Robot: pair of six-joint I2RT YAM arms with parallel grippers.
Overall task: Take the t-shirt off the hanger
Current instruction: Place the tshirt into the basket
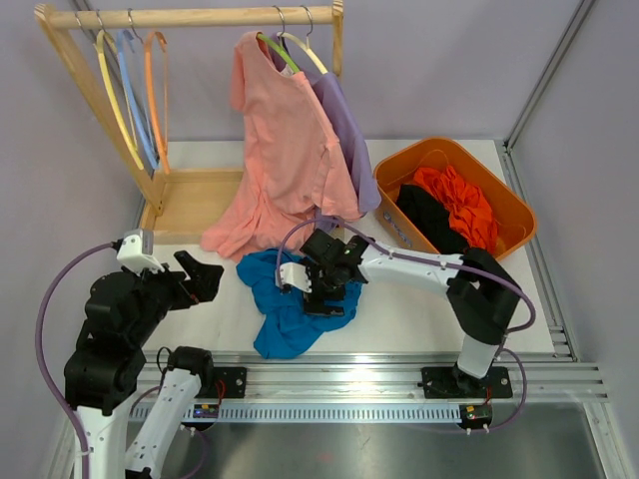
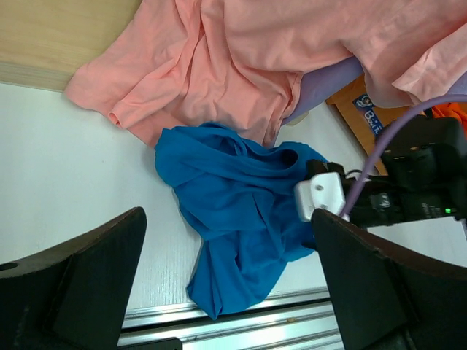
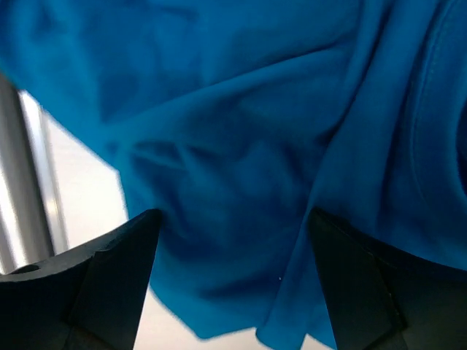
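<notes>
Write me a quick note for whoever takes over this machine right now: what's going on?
Left gripper: open, empty, hovering left of the crumpled blue cloth t-shirt.
Right gripper: open, low over that shirt, gripping nothing.
Done: the blue shirt lies on the white table, off any hanger.
Salmon-pink t-shirt and lilac t-shirt hang on the wooden rack.
Left: probably unhooking those.
</notes>
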